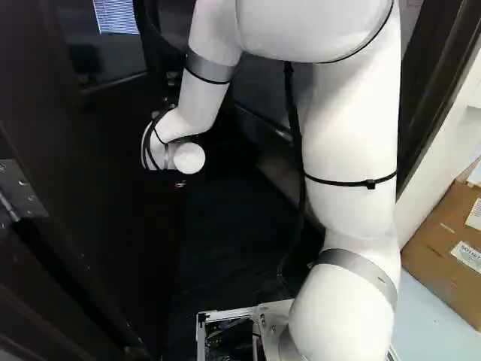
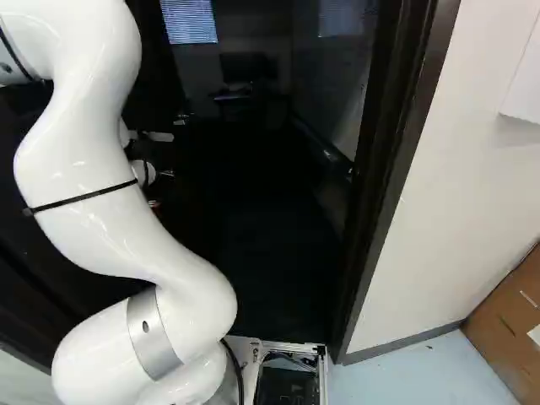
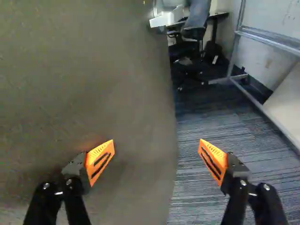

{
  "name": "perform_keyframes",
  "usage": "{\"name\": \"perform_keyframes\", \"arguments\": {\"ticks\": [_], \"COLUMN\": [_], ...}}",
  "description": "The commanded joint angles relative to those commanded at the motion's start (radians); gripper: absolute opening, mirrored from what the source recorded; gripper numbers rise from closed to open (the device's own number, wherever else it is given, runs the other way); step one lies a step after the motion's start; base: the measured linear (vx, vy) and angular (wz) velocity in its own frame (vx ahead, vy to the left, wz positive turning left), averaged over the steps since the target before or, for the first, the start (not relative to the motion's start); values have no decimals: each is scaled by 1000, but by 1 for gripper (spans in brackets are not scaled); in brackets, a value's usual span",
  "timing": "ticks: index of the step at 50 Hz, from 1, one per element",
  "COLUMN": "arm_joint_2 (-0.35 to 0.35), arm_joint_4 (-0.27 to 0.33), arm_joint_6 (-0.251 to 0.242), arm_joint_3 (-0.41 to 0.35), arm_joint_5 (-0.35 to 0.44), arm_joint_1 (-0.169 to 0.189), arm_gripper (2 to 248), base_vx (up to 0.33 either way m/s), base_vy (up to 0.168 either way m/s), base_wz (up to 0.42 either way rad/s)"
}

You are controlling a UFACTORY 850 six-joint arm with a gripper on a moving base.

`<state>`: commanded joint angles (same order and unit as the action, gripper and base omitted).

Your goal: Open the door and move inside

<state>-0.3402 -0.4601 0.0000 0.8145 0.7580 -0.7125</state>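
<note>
The dark door (image 1: 98,203) stands swung inward along the left of the left base view, its hinge (image 1: 21,188) showing. My gripper (image 1: 179,183) is a small dark shape beside the door there, mostly hidden under the wrist. In the wrist view, the gripper (image 3: 156,149) is open, its orange-padded fingers wide apart with nothing held. One finger is over the broad door face (image 3: 89,70), the other beyond the door's free edge, over carpet. Whether a finger touches the door I cannot tell. No handle shows.
The doorway's dark frame (image 2: 396,169) rises right of the arm, beside a white wall (image 2: 456,186). Cardboard boxes (image 1: 443,241) stand outside. Inside lie striped carpet (image 3: 206,159), a whiteboard on a metal stand (image 3: 281,44), a chair (image 3: 196,23) and a desk.
</note>
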Motion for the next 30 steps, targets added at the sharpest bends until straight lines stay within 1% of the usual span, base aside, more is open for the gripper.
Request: {"name": "perform_keyframes", "arguments": {"ticks": [13,30], "arm_joint_2": [-7,-10], "arm_joint_4": [12,63], "arm_joint_6": [0,0], "arm_joint_3": [9,13], "arm_joint_5": [0,10], "arm_joint_1": [-35,-86], "arm_gripper": [247,247], "base_vx": [0,0], "base_vy": [0,0], "base_wz": [0,0]}}
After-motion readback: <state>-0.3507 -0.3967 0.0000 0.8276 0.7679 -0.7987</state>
